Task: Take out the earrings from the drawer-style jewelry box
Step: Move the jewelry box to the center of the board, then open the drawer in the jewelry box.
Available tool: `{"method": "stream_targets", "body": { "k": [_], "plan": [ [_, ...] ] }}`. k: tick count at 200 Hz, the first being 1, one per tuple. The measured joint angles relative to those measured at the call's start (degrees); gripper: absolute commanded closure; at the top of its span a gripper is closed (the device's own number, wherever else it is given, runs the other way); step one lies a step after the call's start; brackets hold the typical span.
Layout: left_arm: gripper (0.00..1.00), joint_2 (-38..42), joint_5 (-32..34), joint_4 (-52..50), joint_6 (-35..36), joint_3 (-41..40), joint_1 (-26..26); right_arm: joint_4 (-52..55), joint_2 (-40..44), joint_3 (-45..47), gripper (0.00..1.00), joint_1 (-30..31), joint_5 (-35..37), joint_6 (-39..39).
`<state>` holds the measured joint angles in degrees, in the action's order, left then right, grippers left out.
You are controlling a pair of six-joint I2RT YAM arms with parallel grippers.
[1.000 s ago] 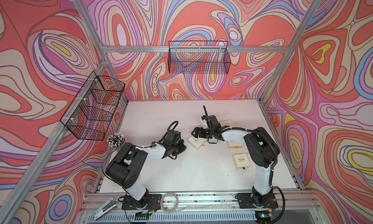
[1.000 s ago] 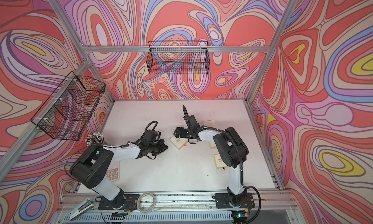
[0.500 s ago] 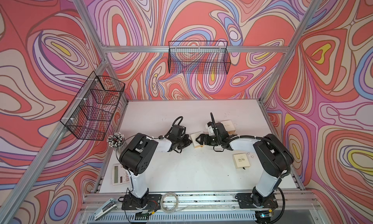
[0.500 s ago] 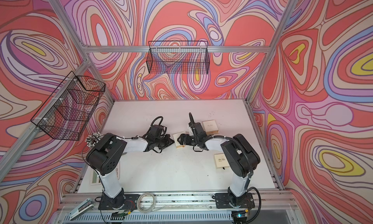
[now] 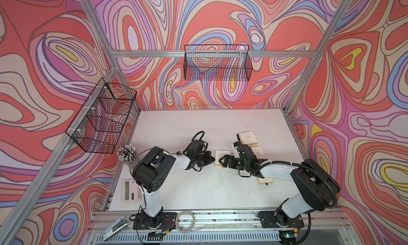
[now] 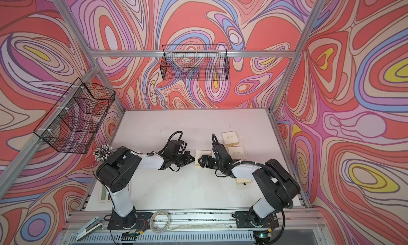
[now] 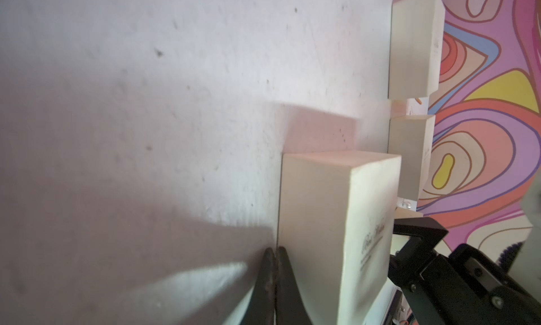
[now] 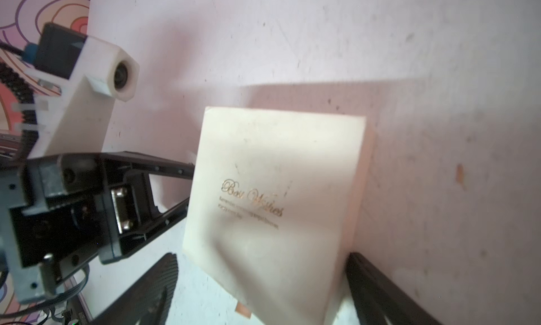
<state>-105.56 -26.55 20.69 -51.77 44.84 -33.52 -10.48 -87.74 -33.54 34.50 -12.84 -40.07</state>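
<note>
- Left pincer is closed on nothing. Its tips are pressed together low on the bench, touching or just beside the bottom edge of the jewelry box.
- Right pincer is spread wide and straddles the same box from the opposite side. One jaw looks to touch a box corner and the other stands off with a gap, so it is not clamped.
- Jewelry box is cream with gold script on top. It lies flat mid-bench between the two pincers, and the drawer looks closed.
- No earrings show at this box; probably inside. Tiny pale specks on the bench beside the far boxes could be studs, but they are too small to tell.
- Key relation: the box sits straight between the pincers, both about equally near. It is near square, with no real long axis. I judge the drawer slides along the line joining the pincers.
- Small tan tab at the edge nearest the right pincer may be the pull.
- Likely next: the right jaws close across the sleeve while the left pushes. Risk: the whole box skids.
</note>
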Motion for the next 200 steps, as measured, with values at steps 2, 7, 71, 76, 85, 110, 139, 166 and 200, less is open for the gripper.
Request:
{"method": "stream_targets", "body": {
  "k": [2, 7, 71, 76, 85, 110, 139, 166, 200],
  "plan": [
    [1.00, 0.2, -0.1, 0.2, -0.2, -0.3, -0.1, 0.0, 0.4, 0.3, 0.05, 0.2, 0.1, -0.2],
    [1.00, 0.4, 0.0, 0.5, -0.4, -0.8, -0.2, 0.0, 1.2, 1.0, 0.05, 0.5, 0.5, -0.6],
    [0.75, 10.6, -0.3, -0.3, -3.0, -7.5, 4.3, 7.1, 12.5, 2.9, 0.04, 1.0, 8.9, -1.6],
    [0.72, 12.4, -0.4, -0.7, -3.0, -8.0, 4.6, 7.8, 13.3, 2.6, 0.03, 1.0, 9.2, -1.3],
    [0.69, 16.2, -0.6, -1.2, -3.0, -9.1, 4.6, 9.0, 14.0, 1.5, 0.02, 1.0, 9.4, -0.4],
    [0.64, 26.5, -2.2, -1.9, -3.4, -13.8, 4.1, 11.7, 11.5, -4.9, 0.02, 1.0, 8.3, 2.8],
    [0.64, 33.7, -5.6, -4.7, -4.2, -18.9, 3.2, 11.2, 5.3, -11.6, 0.02, 1.0, 4.9, 5.4],
    [0.64, 32.8, -9.1, -4.1, -5.8, -20.7, 0.4, 10.9, -0.6, -15.6, 0.02, 1.0, 1.8, 6.7],
    [0.64, 24.2, -11.2, 2.5, -8.6, -20.7, -3.2, 10.0, -5.2, -17.8, 0.02, 1.0, -1.0, 7.0]
  ]
}}
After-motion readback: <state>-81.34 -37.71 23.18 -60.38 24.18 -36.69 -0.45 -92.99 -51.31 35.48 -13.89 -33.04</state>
